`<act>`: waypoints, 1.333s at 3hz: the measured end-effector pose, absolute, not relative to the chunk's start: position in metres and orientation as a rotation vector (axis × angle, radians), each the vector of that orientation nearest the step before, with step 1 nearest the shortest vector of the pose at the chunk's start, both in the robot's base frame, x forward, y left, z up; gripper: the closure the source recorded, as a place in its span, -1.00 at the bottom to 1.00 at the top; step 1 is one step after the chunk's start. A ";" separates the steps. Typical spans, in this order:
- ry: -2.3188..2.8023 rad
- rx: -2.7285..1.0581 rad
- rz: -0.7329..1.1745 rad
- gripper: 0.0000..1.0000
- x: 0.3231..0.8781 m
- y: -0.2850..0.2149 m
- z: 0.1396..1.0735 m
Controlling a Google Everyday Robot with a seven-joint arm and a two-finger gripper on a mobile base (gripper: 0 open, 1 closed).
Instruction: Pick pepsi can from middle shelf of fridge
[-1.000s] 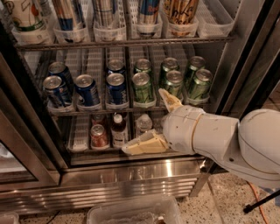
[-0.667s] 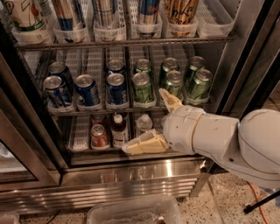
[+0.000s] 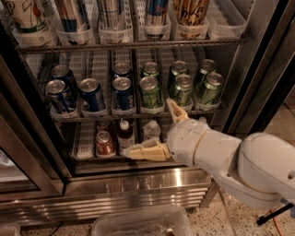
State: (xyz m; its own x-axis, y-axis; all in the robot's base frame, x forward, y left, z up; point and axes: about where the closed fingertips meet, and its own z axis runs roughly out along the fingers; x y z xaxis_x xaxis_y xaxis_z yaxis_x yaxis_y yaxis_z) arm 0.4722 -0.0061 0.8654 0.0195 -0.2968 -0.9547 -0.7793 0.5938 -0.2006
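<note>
The fridge (image 3: 138, 186) stands open in front of me. Its middle shelf (image 3: 92, 118) holds several dark-blue pepsi cans (image 3: 122, 93) in clear trays on the left and green cans (image 3: 150, 92) on the right. My gripper (image 3: 147, 127) is open and empty in front of the shelves. One finger points up toward the front edge of the middle shelf, below the green cans. The other points left at the bottom shelf. It is to the right of and below the pepsi cans and touches none of them.
The bottom shelf holds a small red can (image 3: 104, 143), a brown bottle (image 3: 124, 133) and a clear bottle (image 3: 151, 129). Tall cans (image 3: 110, 11) stand on the top rack. Dark door frames stand at the right (image 3: 260, 69) and left (image 3: 27, 138). A clear plastic bin (image 3: 138, 223) lies on the floor.
</note>
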 end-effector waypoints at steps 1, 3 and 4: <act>1.558 -0.725 0.461 -1.00 0.485 -0.032 0.847; 1.352 -0.741 0.460 -1.00 0.503 0.036 0.876; 1.337 -0.749 0.491 -1.00 0.501 0.048 0.876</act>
